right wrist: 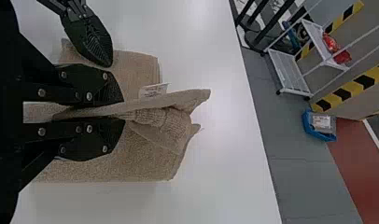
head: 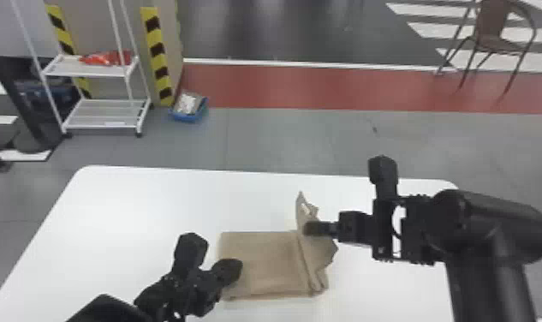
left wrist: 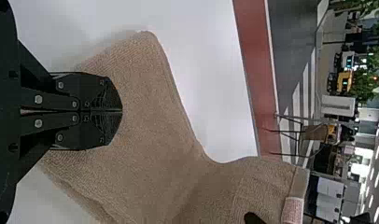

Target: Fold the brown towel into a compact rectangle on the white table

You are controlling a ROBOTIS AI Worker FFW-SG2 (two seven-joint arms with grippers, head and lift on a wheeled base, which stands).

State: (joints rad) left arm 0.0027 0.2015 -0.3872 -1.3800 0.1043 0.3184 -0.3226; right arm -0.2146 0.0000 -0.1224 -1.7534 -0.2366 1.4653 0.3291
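at left, noted bare top of white desk [head: 111, 205]. next along, recorded left gripper [left wrist: 121, 112] at left part of towel [head: 265, 263], clenched with nothing between its fingers; cannot tell pressing from hovering. towards centre, logged towel lying on desk as a flat, folded, roughly rectangular pad. at its right end, observed flap [head: 321, 257] raised and crumpled, with small white label [right wrist: 153, 90] near its far tip. farther right, found right gripper [right wrist: 122, 109] grasping a ply of that flap, with fingers closed on either side of it.

step in hand, as judged: turning right end in over the pad, probably 1 of the later folds. next: carry flap leftward with right gripper, lay it down square to the pad's edges, then let go and smooth. watch for bunching at the crease; keep left gripper clear of the incoming ply.
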